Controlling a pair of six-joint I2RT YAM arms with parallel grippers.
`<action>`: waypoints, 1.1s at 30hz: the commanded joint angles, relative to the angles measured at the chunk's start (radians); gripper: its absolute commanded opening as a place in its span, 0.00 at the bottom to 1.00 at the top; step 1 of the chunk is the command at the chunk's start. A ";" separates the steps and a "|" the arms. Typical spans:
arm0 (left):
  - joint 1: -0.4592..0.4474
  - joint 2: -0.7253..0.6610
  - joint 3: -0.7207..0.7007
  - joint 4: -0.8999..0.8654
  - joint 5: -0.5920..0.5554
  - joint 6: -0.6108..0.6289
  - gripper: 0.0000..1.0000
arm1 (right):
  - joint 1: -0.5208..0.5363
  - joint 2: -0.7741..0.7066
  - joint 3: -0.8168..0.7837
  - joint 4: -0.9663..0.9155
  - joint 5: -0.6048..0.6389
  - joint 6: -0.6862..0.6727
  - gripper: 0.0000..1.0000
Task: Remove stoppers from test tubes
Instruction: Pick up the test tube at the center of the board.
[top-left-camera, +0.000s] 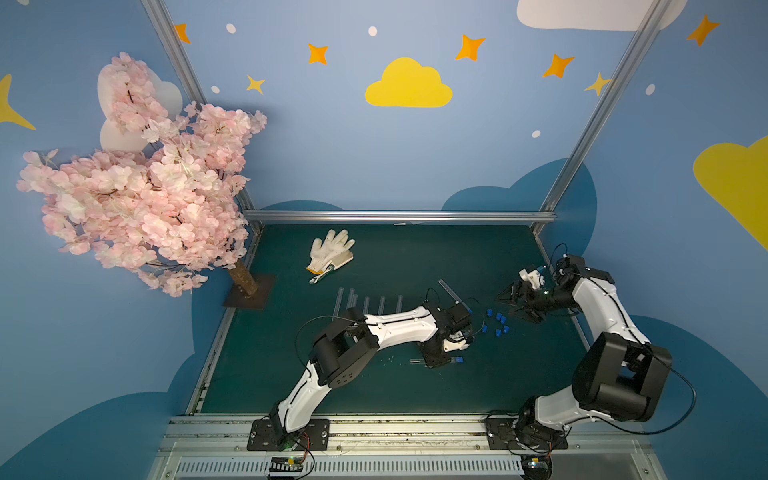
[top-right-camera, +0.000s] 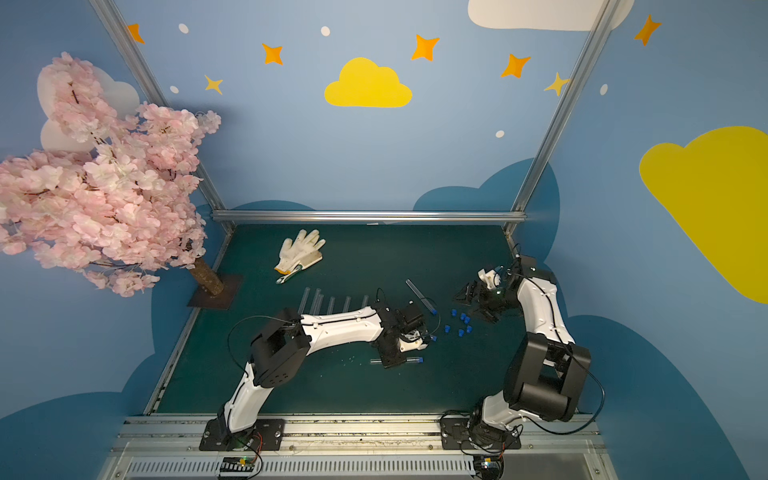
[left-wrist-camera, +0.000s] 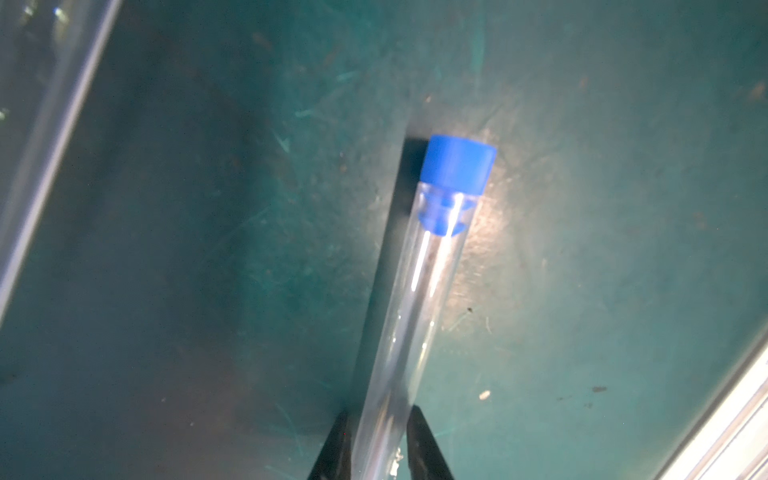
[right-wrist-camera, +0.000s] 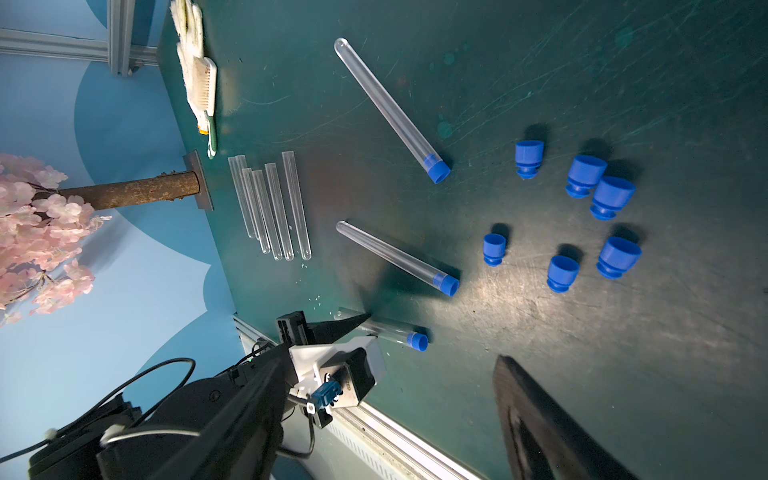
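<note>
Uncap prep: left gripper clamps capped tube; right gripper idle.
In a top view, centre-left: bare tubes parked in a row, away from work area. Centre, near front edge: clamp sits mid-tube, leaving stopper end free & facing right, prob. so other arm can pull it. Two other capped tubes lie nearby, waiting. Right of centre: loose stoppers pooled in one cluster. Far right: right gripper jaws spread wide, nothing held, beside cluster.

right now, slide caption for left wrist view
Left gripper closed on a clear test tube, blue stopper in place.
</note>
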 joint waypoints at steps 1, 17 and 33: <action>-0.008 0.065 -0.038 0.061 0.008 -0.007 0.22 | -0.009 -0.020 -0.003 -0.015 -0.006 -0.021 0.79; -0.033 0.089 -0.042 0.066 -0.018 -0.031 0.24 | -0.033 -0.027 -0.011 -0.007 -0.017 -0.019 0.79; -0.036 0.145 0.054 0.054 -0.024 -0.036 0.23 | -0.049 -0.042 -0.020 -0.010 -0.024 -0.026 0.79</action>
